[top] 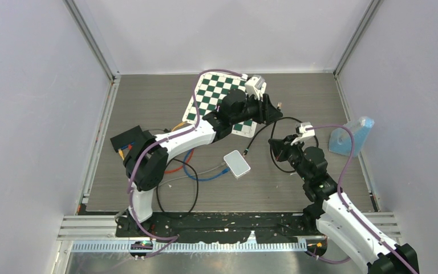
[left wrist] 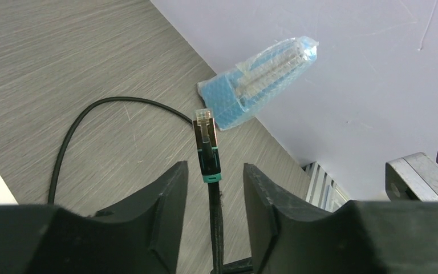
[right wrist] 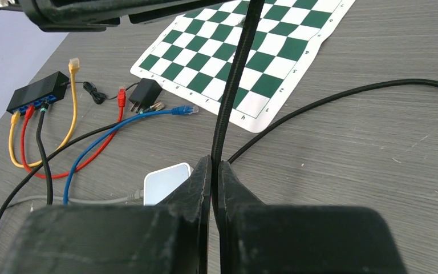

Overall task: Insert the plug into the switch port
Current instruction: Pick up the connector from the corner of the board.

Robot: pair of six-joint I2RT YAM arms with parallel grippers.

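- The left arm [top: 177, 137] reaches from its base at the near edge of the table [top: 296, 188] diagonally to the far middle. Its elbow is bent and its wrist lies over the chessboard mat [top: 208, 94].
- The left gripper [left wrist: 215, 166] points to the right edge of the table. Its two black, wedge-shaped fingers [left wrist: 174, 182] stand apart, and a small gap shows on each side of the plug, so the jaws are not closed on it.
- The plug [left wrist: 205, 134] is in the air between these fingers, over the far right part of the table, just right of the mat. It has a clear tip, a metal body and a black boot with a teal band.
- The right arm [top: 342, 217] rises from the near right corner and bends toward the table's middle.
- The right gripper [right wrist: 215, 162] is closed tightly on the black cable [right wrist: 234, 85], a thin braided cord which runs up from it to the plug.
- The switch [right wrist: 37, 91] is a flat black box near the left edge of the table. Yellow, red and black cords sit in its ports.
- A white box [right wrist: 168, 180] with rounded corners lies near the table's middle, and a blue cable [right wrist: 125, 128] lies beside it.
- A blue bubble-wrap packet [left wrist: 256, 80] leans at the right edge against the wall.
- The table surface is grey with a wood grain.
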